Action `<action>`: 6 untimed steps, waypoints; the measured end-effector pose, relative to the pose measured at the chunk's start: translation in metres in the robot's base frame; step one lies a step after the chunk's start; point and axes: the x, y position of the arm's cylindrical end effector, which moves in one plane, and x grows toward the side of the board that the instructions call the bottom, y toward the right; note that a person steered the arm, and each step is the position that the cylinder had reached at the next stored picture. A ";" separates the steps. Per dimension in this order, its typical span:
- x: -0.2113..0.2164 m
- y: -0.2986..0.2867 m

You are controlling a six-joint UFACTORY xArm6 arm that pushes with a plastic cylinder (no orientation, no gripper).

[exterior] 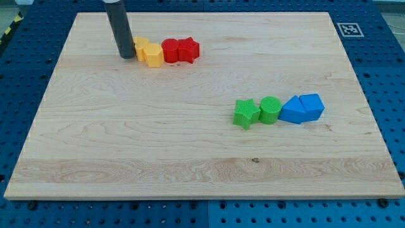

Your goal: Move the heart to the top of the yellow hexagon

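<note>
Camera view: wooden tabletop (190,145) on a blue pegboard surface (25,57). No hand fitted, only a dark rod ending in my tip (127,56), planted near the view's top left and touching the left side of the yellow heart (140,45). Just right of the heart and touching it, the yellow hexagon (153,54); then a red cylinder (170,50) and a red star (188,49), all in one tight row. Well apart, toward the view's right middle, a second row: green star (245,113), green cylinder (270,109), and two blue blocks (302,108) pressed together, shapes hard to make out. Printed marker (347,29) at the tabletop's top right corner.
</note>
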 end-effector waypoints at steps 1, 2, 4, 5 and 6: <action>0.005 0.007; 0.018 0.028; 0.028 -0.004; 0.013 -0.037; -0.027 0.004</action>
